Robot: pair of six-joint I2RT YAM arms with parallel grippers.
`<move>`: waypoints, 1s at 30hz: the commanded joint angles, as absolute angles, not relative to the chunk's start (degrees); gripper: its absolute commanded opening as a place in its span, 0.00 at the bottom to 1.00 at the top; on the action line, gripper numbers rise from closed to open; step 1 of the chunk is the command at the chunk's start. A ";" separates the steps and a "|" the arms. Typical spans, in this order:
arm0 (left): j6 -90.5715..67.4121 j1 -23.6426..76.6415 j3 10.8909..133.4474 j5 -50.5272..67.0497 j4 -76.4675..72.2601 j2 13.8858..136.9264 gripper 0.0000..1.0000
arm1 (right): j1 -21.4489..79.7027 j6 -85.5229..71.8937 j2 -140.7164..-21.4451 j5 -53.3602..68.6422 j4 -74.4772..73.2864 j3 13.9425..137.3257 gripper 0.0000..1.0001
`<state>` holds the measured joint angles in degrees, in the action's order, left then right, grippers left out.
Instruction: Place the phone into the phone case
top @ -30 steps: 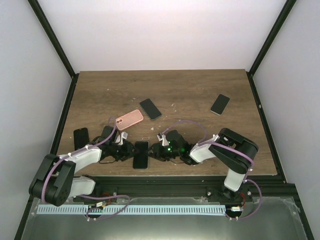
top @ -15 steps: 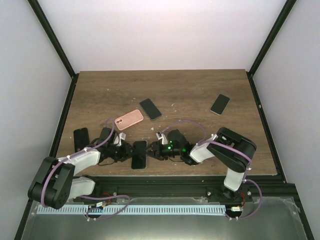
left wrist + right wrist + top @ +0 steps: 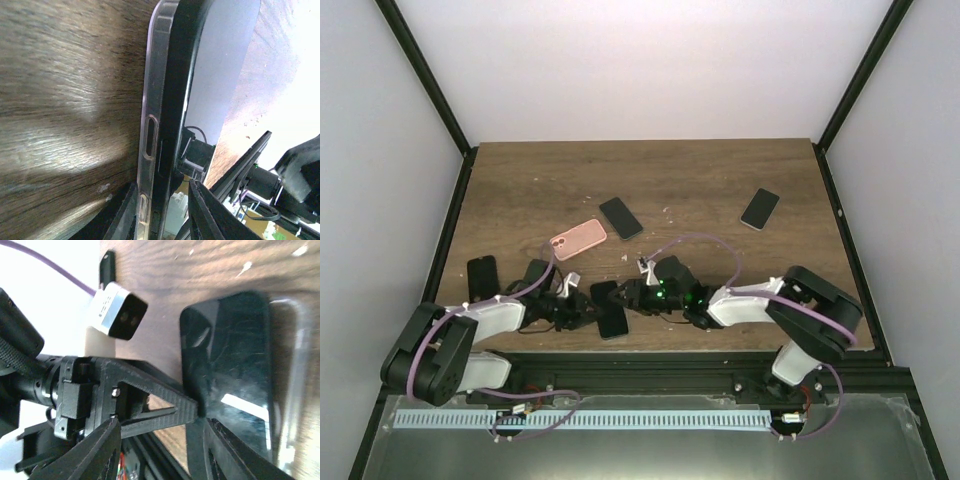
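Observation:
A black phone [image 3: 611,310] lies near the table's front edge, set partly in a clear phone case [image 3: 148,150]. The left wrist view shows the phone's edge [image 3: 170,125] against the case rim. My left gripper [image 3: 582,313] straddles that edge [image 3: 162,186]. One finger [image 3: 125,215] is against the case, and the other [image 3: 200,210] stands a little off the phone, so the jaws are open. My right gripper [image 3: 632,296] is open [image 3: 162,422] at the phone's other side. One of its fingers [image 3: 222,450] is over the screen [image 3: 230,365]. The clear case rim [image 3: 296,390] shows beyond.
A pink case or phone [image 3: 578,239] and a black phone [image 3: 621,217] lie mid-table. Another black phone [image 3: 760,208] lies at the back right, and one [image 3: 482,275] at the left. The table's front edge and black frame rail [image 3: 650,358] are just below the grippers.
The phone has turned and slid right. My left gripper has barely moved. The right arm's elbow has swung out to the right.

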<state>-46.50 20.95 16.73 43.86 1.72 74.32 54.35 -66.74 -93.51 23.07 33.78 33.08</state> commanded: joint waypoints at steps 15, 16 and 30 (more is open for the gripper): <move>-40.09 21.18 26.56 29.03 15.56 73.93 0.39 | 53.15 -55.84 -95.91 16.65 16.11 38.90 0.34; -40.06 21.18 26.47 29.33 14.97 74.69 0.37 | 53.17 -55.81 -96.42 17.06 16.35 39.07 0.34; -40.89 21.64 27.73 33.91 7.84 78.76 0.22 | 53.15 -55.15 -99.40 17.04 21.88 37.90 0.33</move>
